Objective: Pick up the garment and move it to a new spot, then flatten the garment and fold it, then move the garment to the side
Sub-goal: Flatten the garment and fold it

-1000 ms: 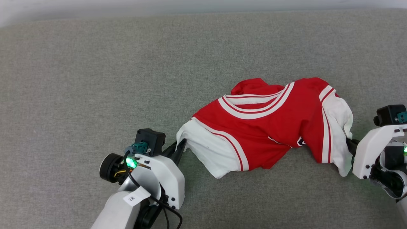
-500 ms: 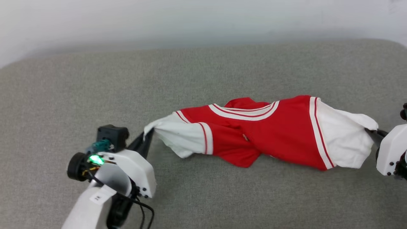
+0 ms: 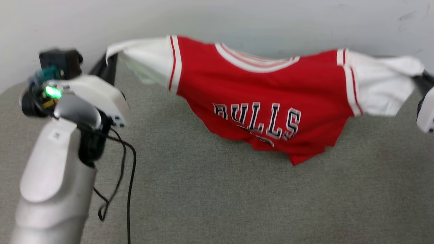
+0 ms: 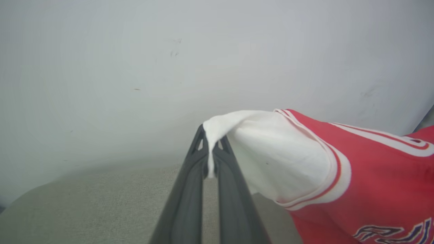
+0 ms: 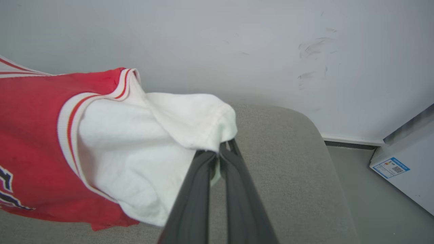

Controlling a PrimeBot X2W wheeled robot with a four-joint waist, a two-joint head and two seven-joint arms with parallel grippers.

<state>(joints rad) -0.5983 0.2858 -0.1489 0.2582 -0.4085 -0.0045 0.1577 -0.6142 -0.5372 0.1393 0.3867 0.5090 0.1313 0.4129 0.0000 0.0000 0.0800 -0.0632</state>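
Head view: left gripper (image 3: 111, 59) and right gripper (image 5: 218, 151) each pinch a sleeve tip of the soft, light red-and-white jersey garment (image 3: 264, 88), which sags between them.

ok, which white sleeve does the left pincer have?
The white short sleeve beside the B of BULLS on the red jersey; the other sleeve, by the S, is in the right pincer.

L end effector (image 4: 210, 149): clamped | R end effector (image 5: 219, 149): clamped | arms spread wide
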